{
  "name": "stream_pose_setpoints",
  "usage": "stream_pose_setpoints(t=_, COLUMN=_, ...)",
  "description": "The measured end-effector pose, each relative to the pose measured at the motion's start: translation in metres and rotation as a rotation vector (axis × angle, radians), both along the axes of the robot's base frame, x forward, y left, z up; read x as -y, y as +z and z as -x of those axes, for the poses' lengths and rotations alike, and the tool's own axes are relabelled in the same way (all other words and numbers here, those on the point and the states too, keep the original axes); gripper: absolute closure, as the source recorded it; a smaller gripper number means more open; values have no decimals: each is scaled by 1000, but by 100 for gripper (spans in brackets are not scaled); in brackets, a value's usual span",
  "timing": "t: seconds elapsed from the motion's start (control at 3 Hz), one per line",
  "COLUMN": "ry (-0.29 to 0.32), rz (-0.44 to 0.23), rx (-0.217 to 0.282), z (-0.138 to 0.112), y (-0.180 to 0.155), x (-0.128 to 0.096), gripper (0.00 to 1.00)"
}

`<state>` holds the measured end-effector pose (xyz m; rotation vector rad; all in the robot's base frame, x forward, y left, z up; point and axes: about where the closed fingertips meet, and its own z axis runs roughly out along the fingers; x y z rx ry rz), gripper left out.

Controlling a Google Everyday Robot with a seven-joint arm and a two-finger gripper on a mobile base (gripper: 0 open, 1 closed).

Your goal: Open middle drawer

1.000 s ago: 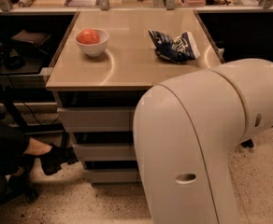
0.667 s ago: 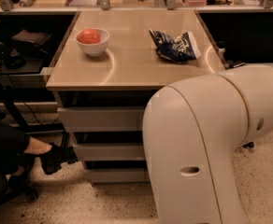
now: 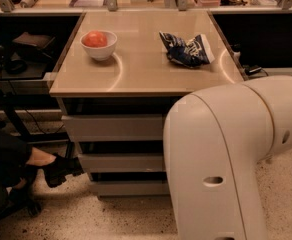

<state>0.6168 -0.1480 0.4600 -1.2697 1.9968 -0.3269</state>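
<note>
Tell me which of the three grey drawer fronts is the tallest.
The top front, directly under the tabletop; the middle drawer and bottom front are shallower. The gripper is out of view.

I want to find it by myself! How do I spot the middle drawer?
Find the tan table with the white bowl on top; three grey drawer fronts stack beneath it. The middle drawer is second down, its right end hidden by the white robot arm, whose gripper is out of view. It is shallower than the front above, taller than the narrow one below.
</note>
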Motion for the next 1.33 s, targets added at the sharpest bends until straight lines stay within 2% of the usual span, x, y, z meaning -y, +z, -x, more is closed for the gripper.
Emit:
stream_pose_setpoints(t=0.33, ry=-18, rz=-73, rx=-65, z=6, y=-43, x=23, gripper=0)
stream_pose_setpoints(t=0.67, ry=-32, rz=-70, rx=-36, z=-7, y=-37, x=56, gripper=0)
stream_pose_setpoints(t=1.0, ry=-31, rz=-69, rx=-34, z=-7, y=-37, x=56, gripper=0)
stream_pose_setpoints(t=1.33, ry=7, rz=-77, rx=-36, z=-27, y=-37, x=49, gripper=0)
